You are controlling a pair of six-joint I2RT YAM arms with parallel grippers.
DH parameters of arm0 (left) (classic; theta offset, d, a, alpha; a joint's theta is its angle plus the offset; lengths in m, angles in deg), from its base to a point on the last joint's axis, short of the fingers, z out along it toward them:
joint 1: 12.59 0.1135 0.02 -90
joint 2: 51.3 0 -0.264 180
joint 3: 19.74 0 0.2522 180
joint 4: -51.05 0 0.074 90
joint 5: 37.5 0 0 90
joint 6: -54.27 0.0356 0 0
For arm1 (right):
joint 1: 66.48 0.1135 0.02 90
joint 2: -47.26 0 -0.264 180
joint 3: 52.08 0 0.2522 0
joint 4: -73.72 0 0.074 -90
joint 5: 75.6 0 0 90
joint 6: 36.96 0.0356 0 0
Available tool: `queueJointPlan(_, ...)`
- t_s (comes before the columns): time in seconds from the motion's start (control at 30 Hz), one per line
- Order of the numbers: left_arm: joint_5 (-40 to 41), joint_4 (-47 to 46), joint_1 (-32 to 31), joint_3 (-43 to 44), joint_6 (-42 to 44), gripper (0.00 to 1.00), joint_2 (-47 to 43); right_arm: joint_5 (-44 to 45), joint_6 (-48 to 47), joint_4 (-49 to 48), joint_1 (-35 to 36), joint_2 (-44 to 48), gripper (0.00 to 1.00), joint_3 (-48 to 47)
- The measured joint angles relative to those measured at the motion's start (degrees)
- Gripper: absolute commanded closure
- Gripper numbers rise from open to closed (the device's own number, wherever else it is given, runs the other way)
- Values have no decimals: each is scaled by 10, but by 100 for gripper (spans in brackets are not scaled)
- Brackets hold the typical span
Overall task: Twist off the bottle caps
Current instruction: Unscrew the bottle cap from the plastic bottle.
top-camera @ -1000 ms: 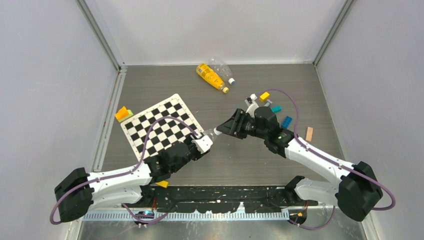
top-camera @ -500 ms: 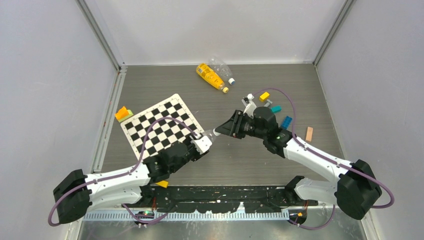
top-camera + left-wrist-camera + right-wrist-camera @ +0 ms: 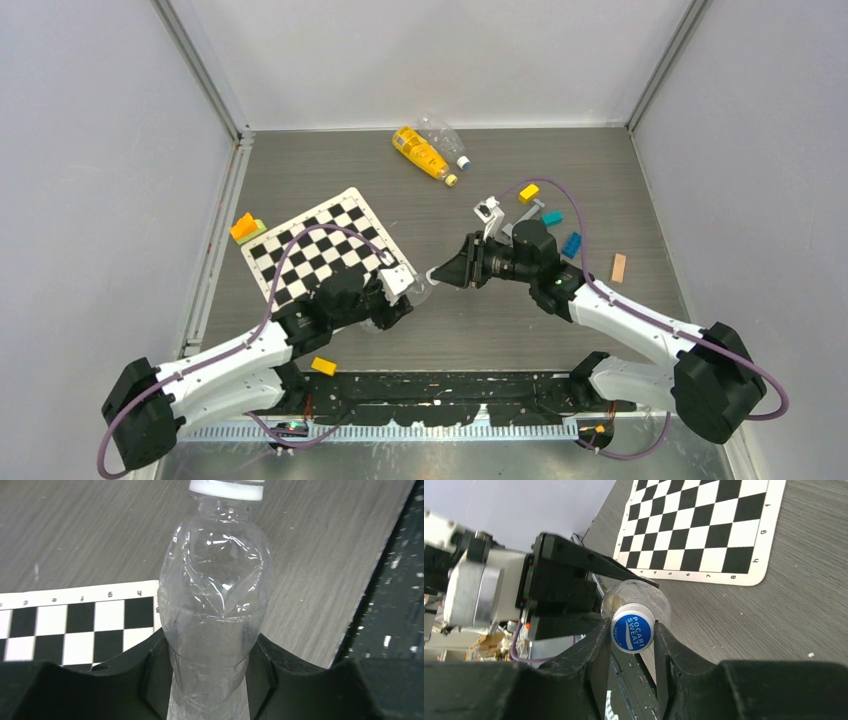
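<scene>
My left gripper (image 3: 210, 675) is shut on the body of a clear crinkled bottle (image 3: 212, 605) and holds it above the table, its cap (image 3: 226, 489) pointing away from the wrist. My right gripper (image 3: 632, 645) is shut on that cap (image 3: 632, 633), which is white with a blue printed top; both fingers touch its sides. In the top view the two grippers meet at mid-table, the left gripper (image 3: 395, 290) facing the right gripper (image 3: 445, 275). A yellow-orange bottle (image 3: 422, 153) with a yellow cap (image 3: 451, 181) and another clear bottle (image 3: 440, 133) with a pale cap (image 3: 463, 161) lie at the back.
A checkerboard mat (image 3: 320, 250) lies left of centre. Yellow (image 3: 529, 192), teal (image 3: 552, 217) and blue (image 3: 572, 244) blocks and a tan stick (image 3: 618, 267) lie at the right. An orange block (image 3: 245, 227) sits at the left, a yellow block (image 3: 323, 366) by the front rail.
Both grippers and the held bottle have shifted slightly towards the near edge. The right wrist has turned around the cap; the left gripper has turned a little.
</scene>
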Motion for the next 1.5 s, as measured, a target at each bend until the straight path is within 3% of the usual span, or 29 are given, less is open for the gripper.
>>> queueJointPlan(0.17,-136,12,74,0,-29,100,-10,-21,-25,-22,1,-4,95,0)
queueJointPlan(0.23,-167,12,88,0,-36,100,-10,-23,-30,-26,1,-4,85,0)
queueJointPlan(0.3,-180,13,93,0,-39,100,-9,-25,-33,-25,2,-3,68,0)
queueJointPlan(0.33,-184,13,94,0,-40,100,-8,-24,-34,-22,3,-1,52,0)
queueJointPlan(0.4,-186,12,94,0,-40,100,-8,-18,-36,-10,4,7,35,-1)
queueJointPlan(0.53,-167,-10,96,1,-40,100,-14,24,-34,56,6,30,18,-5)
queueJointPlan(0.67,-121,-61,97,-13,-36,100,-33,80,-14,103,6,59,16,-7)
queueJointPlan(0.93,-56,-85,97,-33,-32,100,-32,162,76,72,6,99,26,-5)
queueJointPlan(1.5,1,-55,62,-19,12,100,16,155,171,11,6,-14,37,-14)
